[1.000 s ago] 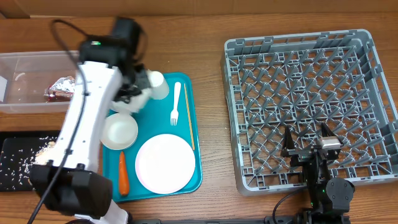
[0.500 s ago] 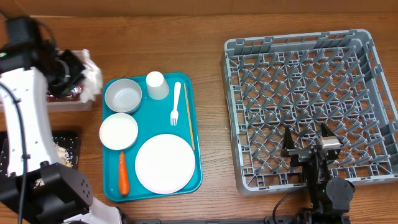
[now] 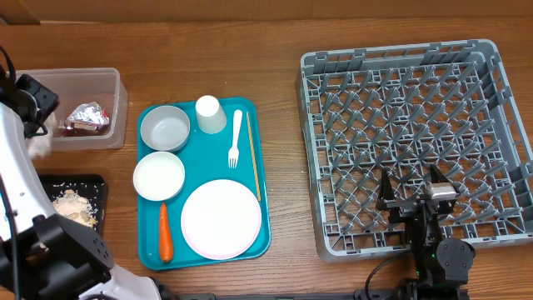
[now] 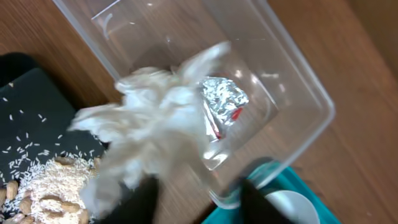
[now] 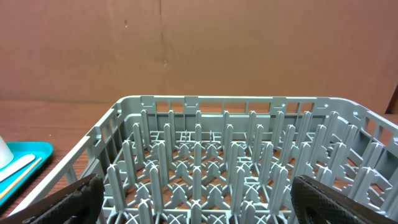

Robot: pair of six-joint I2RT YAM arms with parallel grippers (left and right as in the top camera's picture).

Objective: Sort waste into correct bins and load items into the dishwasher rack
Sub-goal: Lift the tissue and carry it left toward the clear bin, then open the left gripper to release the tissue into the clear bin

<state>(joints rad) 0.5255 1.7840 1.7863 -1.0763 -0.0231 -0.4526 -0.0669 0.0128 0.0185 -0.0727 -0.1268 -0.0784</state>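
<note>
Wood-grain table [image 3: 283,33] is seen beneath everything. At the far left of the overhead view, the left gripper [image 4: 198,198] is held over the tub [image 4: 314,93]. Its two dark fingers are parted, and the napkin is being let go from between them. The napkin [image 4: 149,130] is caught blurred just below the fingers, across the tub's near rim. Whether it touches a finger cannot be told. The foil [image 4: 222,99] lies on the tub floor, and its red print is too small to be read. Just below the tub in the overhead view sits the black tray [image 3: 93,185], where scraps [image 3: 73,207] and pale grains are piled.

At centre left, the teal tray [image 3: 260,167] is set just right of both bins. On it are found the upper bowl [image 3: 165,127], the lower bowl [image 3: 159,175] just beneath it, the cup [image 3: 211,114] at the top edge, and the fork [image 3: 236,137] with its tines toward the bottom of the frame. A thin stick [image 3: 252,158] lies beside the fork. The plate [image 3: 221,218] fills the tray's lower right, and a carrot [image 3: 165,233] lies to its left.

The rack [image 3: 400,52] takes up the right of the frame. The right gripper [image 3: 412,187] is held over the rack's lower part, its fingers spread wide and nothing grasped.
</note>
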